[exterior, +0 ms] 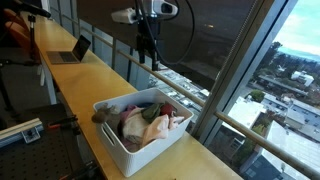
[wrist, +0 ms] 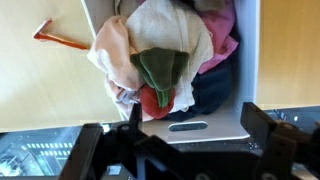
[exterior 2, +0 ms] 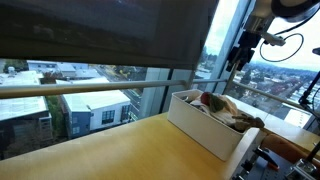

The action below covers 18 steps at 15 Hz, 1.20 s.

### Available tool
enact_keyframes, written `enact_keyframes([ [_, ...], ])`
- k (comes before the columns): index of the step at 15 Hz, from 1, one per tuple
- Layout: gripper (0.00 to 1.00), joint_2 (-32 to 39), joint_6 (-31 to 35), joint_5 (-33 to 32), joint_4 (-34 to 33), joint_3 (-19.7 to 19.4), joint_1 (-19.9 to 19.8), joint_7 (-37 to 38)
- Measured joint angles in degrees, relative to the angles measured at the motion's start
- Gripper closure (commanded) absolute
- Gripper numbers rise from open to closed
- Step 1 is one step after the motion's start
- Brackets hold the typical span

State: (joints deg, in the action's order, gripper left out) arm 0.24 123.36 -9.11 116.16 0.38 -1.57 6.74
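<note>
Clothes lay heaped in the white bin, which sat on the wooden counter in the lower middle of an exterior view. You had the gripper hanging well above the bin, near the top centre of that frame, its jaws spread wide and holding nothing. In the wrist view the fingers framed the bottom edge, with a cream cloth, a green piece and a red piece piled at the centre. A thin orange tool lay on the counter at upper left, outside the bin. A laptop stood open at the left of an exterior view, well apart from the bin.
</note>
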Motion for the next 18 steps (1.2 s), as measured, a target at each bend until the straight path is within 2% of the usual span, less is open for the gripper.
enact_keyframes([
  [7, 0.0, 15.6, 9.7, -0.2, -4.3, -2.2, -0.6, -0.8],
  [12, 0.0, 20.1, 15.6, -1.9, -5.1, -3.7, -0.6, -0.8],
  [18, 0.0, 23.5, 18.9, -4.9, -6.9, -5.6, -0.4, -0.8],
])
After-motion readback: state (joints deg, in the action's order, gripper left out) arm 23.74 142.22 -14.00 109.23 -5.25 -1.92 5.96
